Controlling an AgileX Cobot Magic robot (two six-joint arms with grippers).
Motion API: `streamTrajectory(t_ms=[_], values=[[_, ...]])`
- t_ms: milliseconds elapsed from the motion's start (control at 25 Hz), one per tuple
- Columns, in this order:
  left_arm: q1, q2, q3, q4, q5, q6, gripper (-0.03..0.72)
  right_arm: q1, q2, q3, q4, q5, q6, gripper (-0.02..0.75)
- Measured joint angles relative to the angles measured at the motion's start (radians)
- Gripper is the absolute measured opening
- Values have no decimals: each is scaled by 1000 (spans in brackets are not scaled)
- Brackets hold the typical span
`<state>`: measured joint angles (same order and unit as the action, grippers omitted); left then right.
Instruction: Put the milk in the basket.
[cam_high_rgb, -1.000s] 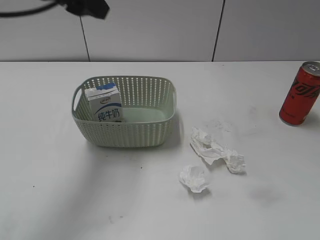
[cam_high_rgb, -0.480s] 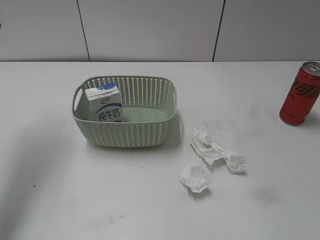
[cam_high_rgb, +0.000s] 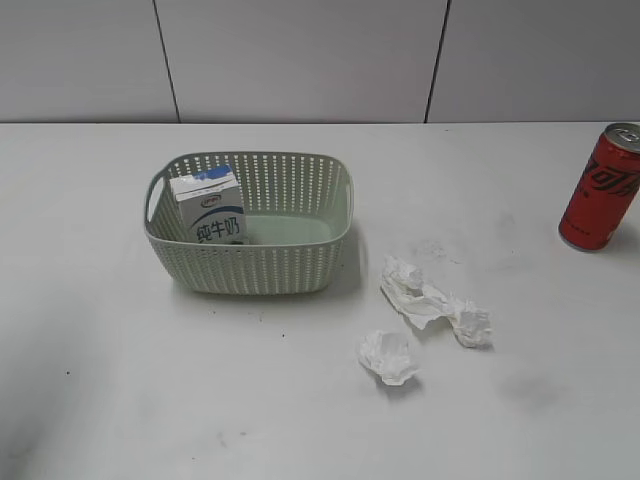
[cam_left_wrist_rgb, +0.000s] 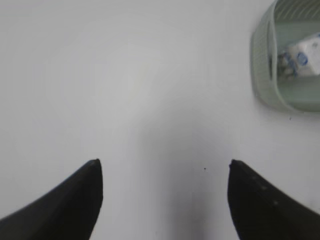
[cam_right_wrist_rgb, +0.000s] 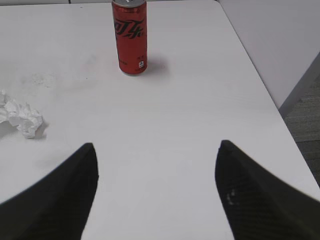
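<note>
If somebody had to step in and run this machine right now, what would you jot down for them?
Left gripper: open, empty, over bare table to one side of the basket.
Right gripper: open, empty, high over bare table, well short of the red can.
Milk: standing inside the basket, at its left end.
Done: the milk is in, and no arm shows in the exterior view.
Left: nothing for this job. The can and two crumpled tissues sit outside the basket.
</note>
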<state>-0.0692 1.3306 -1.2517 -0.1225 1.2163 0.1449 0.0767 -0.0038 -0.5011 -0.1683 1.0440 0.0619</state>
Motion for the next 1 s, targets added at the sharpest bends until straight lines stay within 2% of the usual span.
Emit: streamTrajectory(t_ms=[560,800,1000], values=[[0,-506,531,6,-9,-22,564,0,0,0,0,0,0,584],[0,-734,684,-16,-47,-42,564,0,0,0,0,0,0,584],[0,-913,757,-37,-92,-45,564,0,0,0,0,0,0,584]])
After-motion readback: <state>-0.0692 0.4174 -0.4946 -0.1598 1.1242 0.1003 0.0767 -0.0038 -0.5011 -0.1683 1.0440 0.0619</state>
